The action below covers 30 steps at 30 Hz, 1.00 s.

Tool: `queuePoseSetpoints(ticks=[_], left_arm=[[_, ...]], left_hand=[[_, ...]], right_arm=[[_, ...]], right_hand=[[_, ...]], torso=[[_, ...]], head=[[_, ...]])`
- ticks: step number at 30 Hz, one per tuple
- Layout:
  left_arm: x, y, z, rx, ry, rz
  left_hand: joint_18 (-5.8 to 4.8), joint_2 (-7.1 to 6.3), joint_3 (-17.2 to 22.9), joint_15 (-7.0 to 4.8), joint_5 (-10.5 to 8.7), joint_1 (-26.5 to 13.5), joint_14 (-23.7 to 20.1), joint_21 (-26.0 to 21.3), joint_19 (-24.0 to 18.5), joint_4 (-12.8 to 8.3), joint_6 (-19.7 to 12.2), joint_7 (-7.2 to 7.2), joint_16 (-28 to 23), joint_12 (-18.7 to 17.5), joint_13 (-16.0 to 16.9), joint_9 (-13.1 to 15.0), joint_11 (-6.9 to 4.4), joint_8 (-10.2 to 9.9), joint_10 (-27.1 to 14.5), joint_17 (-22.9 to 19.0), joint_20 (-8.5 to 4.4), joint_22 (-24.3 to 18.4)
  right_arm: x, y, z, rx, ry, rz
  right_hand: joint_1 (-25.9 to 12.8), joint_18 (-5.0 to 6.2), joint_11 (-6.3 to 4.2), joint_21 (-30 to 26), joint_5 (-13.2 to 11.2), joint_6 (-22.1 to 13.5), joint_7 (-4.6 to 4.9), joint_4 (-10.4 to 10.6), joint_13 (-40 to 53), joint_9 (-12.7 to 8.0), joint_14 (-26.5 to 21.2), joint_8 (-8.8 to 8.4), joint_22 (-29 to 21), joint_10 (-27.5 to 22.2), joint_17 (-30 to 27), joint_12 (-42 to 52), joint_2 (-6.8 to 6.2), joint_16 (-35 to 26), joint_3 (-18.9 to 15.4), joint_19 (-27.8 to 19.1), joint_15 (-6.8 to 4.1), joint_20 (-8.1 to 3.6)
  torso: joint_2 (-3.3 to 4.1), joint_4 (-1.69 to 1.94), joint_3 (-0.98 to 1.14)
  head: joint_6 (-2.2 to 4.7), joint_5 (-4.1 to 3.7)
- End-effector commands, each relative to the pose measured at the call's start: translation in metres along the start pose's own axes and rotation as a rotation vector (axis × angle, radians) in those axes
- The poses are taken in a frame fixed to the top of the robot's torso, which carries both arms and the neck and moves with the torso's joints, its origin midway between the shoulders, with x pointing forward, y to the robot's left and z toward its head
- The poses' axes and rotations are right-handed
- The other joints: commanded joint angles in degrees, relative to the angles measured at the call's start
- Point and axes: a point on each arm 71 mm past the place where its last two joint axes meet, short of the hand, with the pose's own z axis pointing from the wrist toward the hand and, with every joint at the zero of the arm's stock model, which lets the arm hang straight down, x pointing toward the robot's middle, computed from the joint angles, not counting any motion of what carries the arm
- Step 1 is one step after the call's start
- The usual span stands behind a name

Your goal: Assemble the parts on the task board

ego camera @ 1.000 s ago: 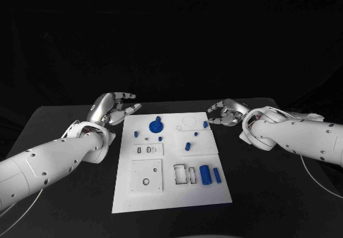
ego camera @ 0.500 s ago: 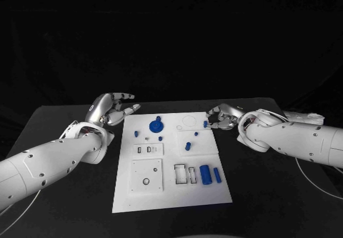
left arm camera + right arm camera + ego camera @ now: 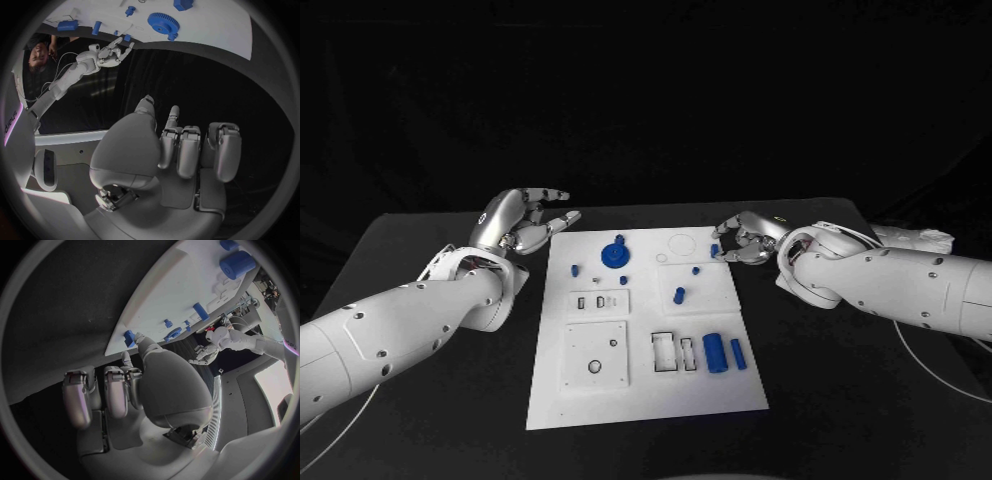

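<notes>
1. Task board (image 3: 646, 385), head view: white plate lying flat at the middle of the black tabletop (image 3: 430, 400), long side running from near edge to far edge. Carries blue parts: a gear (image 3: 613, 255) toward the far left corner of the board, a small peg (image 3: 679, 294) near the middle, a thick cylinder (image 3: 714, 354) and a thinner one (image 3: 737, 352) side by side by the board's right edge, toward the near end. Small blue piece (image 3: 715, 251) at the board's far right edge. Left hand (image 3: 531, 222) off the board's far left corner, above the tabletop, thumb and index finger spread apart, holding nothing. Right hand (image 3: 744, 240) at the far right edge of the board, fingers curled toward the small blue piece; contact or grip cannot be told.

2. Left wrist view: left hand (image 3: 181, 150) with thumb and index finger extended and apart, nothing between them, dark tabletop beyond. Task board (image 3: 212, 30) farther off with the gear (image 3: 164, 21) on it; right hand (image 3: 112, 52) just beside the board's edge.

3. Right wrist view: right hand (image 3: 125, 385) with fingertips (image 3: 139, 338) right at the small blue piece (image 3: 129, 336) on the board's edge; whether pinched cannot be told. Task board (image 3: 181, 290) with the thick cylinder (image 3: 236, 263) farther along; left hand (image 3: 206, 352) open beyond the board.
</notes>
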Motion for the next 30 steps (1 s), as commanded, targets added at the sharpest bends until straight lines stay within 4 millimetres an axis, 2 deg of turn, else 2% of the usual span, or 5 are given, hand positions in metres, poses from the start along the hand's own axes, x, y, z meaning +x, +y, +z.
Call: queuePoseSetpoints(ticks=[1,10,16,21,30], left_arm=[[-0.0001,-0.0014,0.0006,0.006,-0.003,0.003],[-0.0003,-0.0009,0.0005,0.005,-0.002,0.003],[-0.0003,-0.0006,0.0005,0.004,-0.002,0.004],[-0.0003,-0.0009,0.0004,0.006,-0.001,0.003],[-0.0005,-0.0008,0.0002,0.006,-0.002,0.004]], left_hand=[[-0.84,0.6,0.1,0.27,0.16,0.2,6.0,0.1,6.0,-0.1,0.0,0.13,0.1,0.1,15.1,-0.1,0.21,-0.4,6.1,15.1,0.29,15.1],[-0.84,0.6,0.1,0.27,0.16,0.2,6.0,0.1,6.0,-0.1,0.0,0.13,0.1,0.1,15.1,-0.1,0.21,-0.4,6.1,15.1,0.29,15.1],[-0.84,0.6,0.1,0.27,0.16,0.2,6.0,0.1,6.0,-0.1,0.0,0.13,0.1,0.1,15.1,-0.1,0.21,-0.4,6.1,15.1,0.29,15.1],[-0.84,0.6,0.1,0.27,0.16,0.2,6.0,0.1,6.0,-0.1,0.0,0.13,0.1,0.1,15.1,-0.1,0.21,-0.4,6.1,15.1,0.29,15.1],[-0.84,0.6,0.1,0.27,0.16,0.2,6.0,0.1,6.0,-0.1,0.0,0.13,0.1,0.1,15.1,-0.1,0.21,-0.4,6.1,15.1,0.29,15.1]], right_arm=[[0.003,0.0027,0.0003,-0.012,0.027,-0.019],[0.0046,0.0034,0.0007,0.001,0.039,-0.034],[0.0053,0.0025,0.0008,0.016,0.044,-0.039],[0.0063,0.0033,0.0008,0.021,0.05,-0.039],[0.0075,0.0047,0.0009,0.024,0.059,-0.039]], right_hand=[[0.7,-0.38,-0.52,0.3,-0.1,0.6,-0.25,-0.6,15.1,-0.1,6.0,0.13,15.1,5.8,15.1,0.2,-0.17,0.2,0.1,6.1,-0.44,-0.52],[1.5,-0.38,-0.86,0.3,0.3,3.0,-0.53,-1.2,15.1,-0.2,6.0,0.86,15.1,5.8,15.1,0.2,0.46,0.2,1.2,6.1,-0.79,-0.85],[1.6,-0.38,-0.88,0.3,0.3,3.2,-0.51,-1.2,15.1,-0.3,6.0,0.88,15.1,5.8,15.1,0.2,0.68,0.2,1.4,6.1,-0.82,-0.88],[1.5,-0.38,-0.86,0.3,0.3,3.4,-0.4,-1.2,15.1,-0.3,6.0,0.91,15.1,5.8,15.1,0.2,0.79,0.2,1.5,6.1,-0.83,-0.91],[1.0,-0.38,-0.62,0.3,-0.1,4.8,-0.05,-0.9,15.1,-0.4,6.0,1.17,15.1,5.8,15.1,0.2,0.99,0.2,1.7,6.1,-0.77,-0.93]], torso=[[0.01,0.01,0.0],[-0.01,0.05,0.03],[-0.03,0.04,0.02],[-0.01,0.03,0.03],[0.03,0.05,0.0]], head=[[-0.1,0.05],[-0.03,-0.08],[-0.08,0.01],[0.29,0.18],[0.05,0.21]])
